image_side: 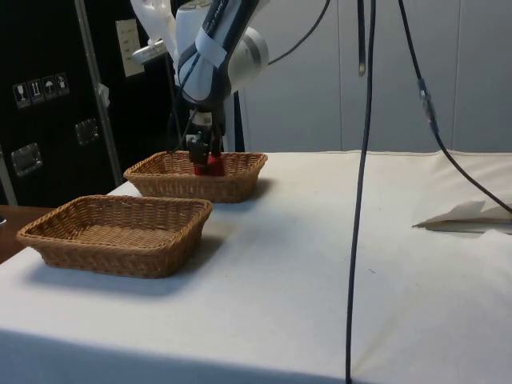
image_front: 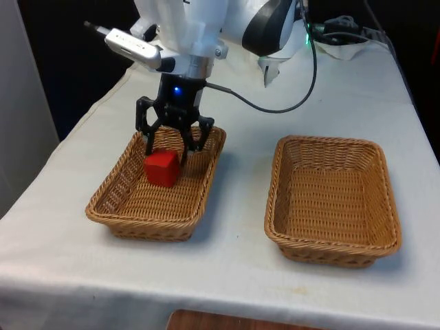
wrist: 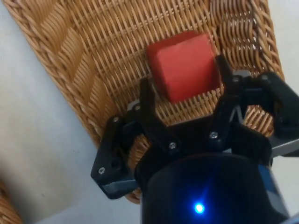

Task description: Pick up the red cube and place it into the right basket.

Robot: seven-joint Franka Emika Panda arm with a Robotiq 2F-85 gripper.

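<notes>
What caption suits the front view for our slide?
Gripper closed on the red cube inside one wicker basket; the other basket waits empty.

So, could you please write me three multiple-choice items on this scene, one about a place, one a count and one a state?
1. Where is the red cube?
A. in the basket on the front view's left
B. in the other basket
C. on the white cloth

2. How many wicker baskets are on the table?
A. one
B. two
C. three

3. How does the gripper stand to the cube?
A. far above it
B. its fingers flank the cube
C. beside the basket

Answers:
1 A: the front view shows the cube inside that basket.
2 B: front and side views both show two.
3 B: in the wrist view a finger sits at each side of the cube.
</notes>
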